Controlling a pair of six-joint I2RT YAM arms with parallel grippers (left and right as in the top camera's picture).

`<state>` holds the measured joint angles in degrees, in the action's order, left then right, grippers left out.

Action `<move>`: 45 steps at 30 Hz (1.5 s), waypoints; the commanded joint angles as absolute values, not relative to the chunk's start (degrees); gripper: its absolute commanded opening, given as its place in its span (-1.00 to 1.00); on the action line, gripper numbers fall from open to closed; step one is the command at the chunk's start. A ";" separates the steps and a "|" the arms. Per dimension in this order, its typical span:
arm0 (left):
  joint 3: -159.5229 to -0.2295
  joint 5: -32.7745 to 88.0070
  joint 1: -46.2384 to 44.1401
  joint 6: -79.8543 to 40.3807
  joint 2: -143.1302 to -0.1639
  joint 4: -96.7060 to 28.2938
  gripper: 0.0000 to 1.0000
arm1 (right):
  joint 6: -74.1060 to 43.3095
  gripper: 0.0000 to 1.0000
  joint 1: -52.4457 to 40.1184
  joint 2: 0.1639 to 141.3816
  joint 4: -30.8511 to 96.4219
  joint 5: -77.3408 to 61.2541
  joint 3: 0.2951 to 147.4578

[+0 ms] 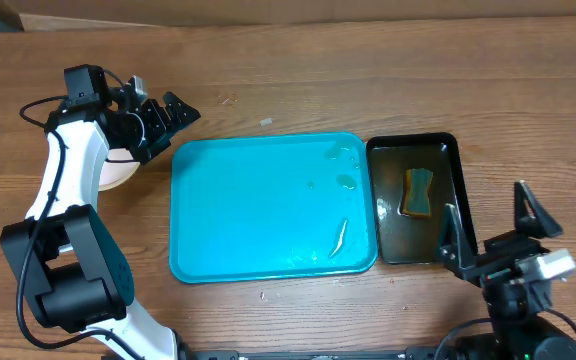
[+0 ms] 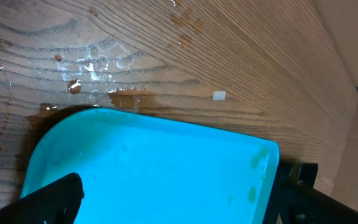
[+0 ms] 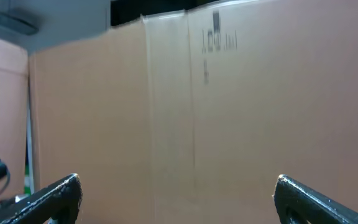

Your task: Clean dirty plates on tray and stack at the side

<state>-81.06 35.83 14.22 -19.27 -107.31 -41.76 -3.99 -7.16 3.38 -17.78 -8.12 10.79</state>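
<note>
On the wooden table (image 1: 368,80) sits the wet turquoise tray (image 1: 268,215), with a black tub (image 1: 448,145) just beside it on the right. The plates (image 1: 116,172) show white under the left arm, just left of the tray. The left gripper (image 1: 176,128) and right gripper (image 1: 485,203) are both spread wide and hold nothing. A sponge (image 1: 418,192) lies in the tub.

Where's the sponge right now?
In the overhead view, the sponge lies inside the black tub, which sits just right of the blue tray.
</note>
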 commanded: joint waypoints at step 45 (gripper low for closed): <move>-82.17 36.82 13.96 -18.17 -107.13 -41.71 0.99 | 3.03 1.00 -6.98 0.16 3.36 -2.63 0.47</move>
